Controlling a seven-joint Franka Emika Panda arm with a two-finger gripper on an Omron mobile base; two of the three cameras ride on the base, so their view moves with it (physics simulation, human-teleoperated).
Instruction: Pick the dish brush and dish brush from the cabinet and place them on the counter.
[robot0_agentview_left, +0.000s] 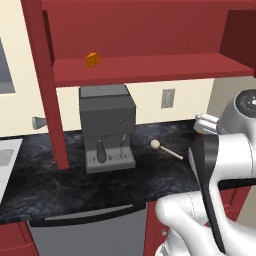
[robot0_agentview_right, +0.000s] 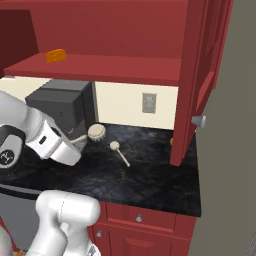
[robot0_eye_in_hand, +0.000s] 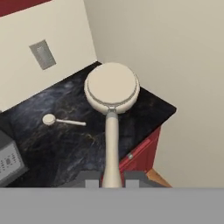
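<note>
My gripper (robot0_eye_in_hand: 111, 180) is shut on the thin handle of one pale beige dish brush (robot0_eye_in_hand: 112, 87), whose round head points away from the hand. In the right base view this held dish brush (robot0_agentview_right: 95, 132) hangs just above the black counter (robot0_agentview_right: 150, 175), with the gripper (robot0_agentview_right: 75, 142) to its left. The other dish brush (robot0_agentview_left: 165, 149) (robot0_agentview_right: 119, 151) (robot0_eye_in_hand: 61, 121) lies flat on the counter (robot0_agentview_left: 50, 185), apart from the held one. Above, the red cabinet (robot0_agentview_left: 150, 70) (robot0_agentview_right: 100, 67) stands open.
A small orange block (robot0_agentview_left: 92, 60) (robot0_agentview_right: 55, 55) sits on the cabinet shelf. A grey coffee machine (robot0_agentview_left: 107, 127) (robot0_agentview_right: 60, 105) stands on the counter under it. Open cabinet doors (robot0_agentview_left: 45, 85) (robot0_agentview_right: 200, 75) hang at both sides. A wall outlet (robot0_agentview_left: 168, 98) is behind.
</note>
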